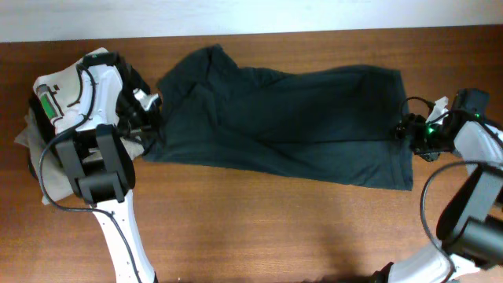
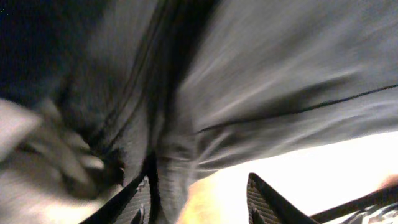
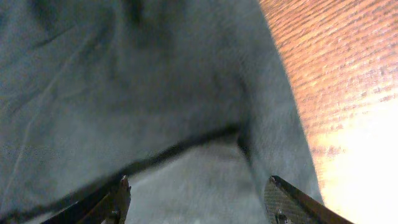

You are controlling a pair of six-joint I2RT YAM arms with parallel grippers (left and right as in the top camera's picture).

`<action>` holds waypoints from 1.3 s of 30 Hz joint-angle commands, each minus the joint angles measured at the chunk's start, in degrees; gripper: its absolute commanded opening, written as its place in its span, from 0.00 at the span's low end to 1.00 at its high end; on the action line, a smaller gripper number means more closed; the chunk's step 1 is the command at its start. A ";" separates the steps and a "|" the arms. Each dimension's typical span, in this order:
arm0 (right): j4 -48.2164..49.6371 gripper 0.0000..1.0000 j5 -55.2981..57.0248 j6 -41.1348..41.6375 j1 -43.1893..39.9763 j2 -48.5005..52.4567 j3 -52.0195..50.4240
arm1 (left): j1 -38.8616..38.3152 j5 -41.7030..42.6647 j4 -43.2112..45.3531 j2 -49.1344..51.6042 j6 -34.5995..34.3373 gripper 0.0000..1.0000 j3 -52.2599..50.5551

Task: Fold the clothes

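The dark greenish-black T-shirt point(image 1: 291, 122) lies spread lengthwise across the brown table, plain side up, with a sleeve bunched at its left end. My left gripper point(image 1: 149, 118) sits at the shirt's left edge; in the left wrist view its jaws point(image 2: 198, 199) are open, with a fold of dark cloth point(image 2: 249, 93) lying against the left finger. My right gripper point(image 1: 405, 130) sits at the shirt's right edge; in the right wrist view its jaws point(image 3: 199, 199) are open wide over the dark cloth point(image 3: 124, 93), just above a hem line.
A white folded shirt with a green label point(image 1: 59, 98) lies at the far left on a beige folded garment point(image 1: 35, 137), partly under my left arm. The table's far edge meets a pale wall point(image 1: 236, 16). Bare wood point(image 1: 275, 228) lies in front of the shirt.
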 commanded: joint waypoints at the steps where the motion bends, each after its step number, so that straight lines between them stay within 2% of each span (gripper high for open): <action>1: -0.68 0.62 1.27 4.61 0.37 4.20 2.51 | -1.73 10.01 -0.04 -0.59 1.03 0.51 10.38; 2: -0.66 0.59 1.44 4.70 0.70 5.46 2.49 | -2.86 10.03 1.36 -0.59 1.01 0.52 11.93; 3: 0.28 0.56 2.10 4.70 1.44 7.13 2.47 | -4.83 10.01 4.57 -0.57 1.01 0.57 12.07; 5: 2.45 0.49 2.01 4.76 2.40 8.17 2.47 | -7.65 8.90 9.14 -0.52 1.01 0.57 11.45; 7: 2.71 0.37 2.27 5.18 3.37 8.20 2.47 | -11.02 5.49 12.90 -0.33 1.01 0.58 11.45; 9: 2.60 0.34 4.02 5.16 3.41 8.20 2.47 | -12.90 2.89 13.18 0.33 0.98 0.58 11.45; 11: 1.18 0.10 4.81 5.14 3.32 8.15 2.69 | -13.11 2.91 12.57 3.08 0.98 0.58 11.45; 12: -0.42 0.08 4.85 5.09 2.86 8.15 3.17 | -13.07 2.91 12.09 3.85 0.98 0.57 11.43; 13: -2.64 0.08 4.83 5.09 1.66 7.93 4.09 | -13.07 2.91 11.72 4.61 0.98 0.58 11.41; 14: -4.50 0.19 4.81 4.94 0.57 7.61 5.22 | -13.07 2.89 11.72 4.87 0.98 0.57 11.41; 15: -7.04 0.05 2.69 1.51 -0.52 7.43 7.37 | -13.07 2.91 11.72 5.01 0.98 0.57 11.41; 16: -7.61 0.04 1.49 0.20 -0.52 7.39 7.91 | -13.07 2.89 11.72 5.01 0.98 0.58 11.41; 18: -9.90 0.04 -2.10 -0.11 -0.46 7.30 9.90 | -13.07 2.86 11.80 5.03 1.01 0.57 11.41; 21: -14.53 0.04 -0.74 -1.55 -0.85 6.97 15.93 | -13.07 0.04 12.55 5.03 0.98 0.58 11.41; 22: -16.57 0.04 2.51 1.99 -1.53 6.97 18.84 | -13.07 0.07 13.40 5.05 0.98 0.58 11.41; 23: -18.95 0.04 3.26 4.44 -2.47 6.97 21.84 | -13.07 0.09 14.16 5.07 0.96 0.63 11.41; 26: -20.72 0.04 3.56 4.50 -2.67 6.97 23.61 | -13.07 0.11 14.53 8.09 0.90 0.63 11.41; 29: -16.02 0.04 5.86 3.26 -2.56 6.99 23.56 | -13.07 0.09 14.53 12.37 -0.13 0.51 11.41; 31: -15.34 0.04 5.60 2.97 -2.12 6.99 23.56 | -12.85 0.07 14.69 12.35 -0.13 0.11 11.56; 32: -15.72 0.04 5.64 2.97 -1.88 6.99 23.56 | -12.33 0.11 13.60 12.33 -0.13 0.08 11.61; 33: -16.22 0.04 5.68 2.95 -1.64 6.99 23.56 | -11.65 0.13 11.52 12.09 -0.13 0.38 11.87; 34: -16.48 0.04 5.68 2.97 -1.57 6.99 23.56 | -11.06 0.13 7.93 11.61 -0.11 0.46 12.57; 36: -17.03 0.04 5.68 2.95 -1.57 6.99 23.56 | -10.27 0.04 -0.13 10.86 -0.11 0.48 14.45; 37: -17.38 0.04 5.68 2.95 -1.57 6.99 23.56 | -10.19 -0.24 -1.29 10.86 -0.11 0.49 14.43; 39: -18.27 0.04 5.16 2.93 -1.57 6.99 23.56 | -9.64 -7.17 -1.22 10.88 -0.15 0.54 14.25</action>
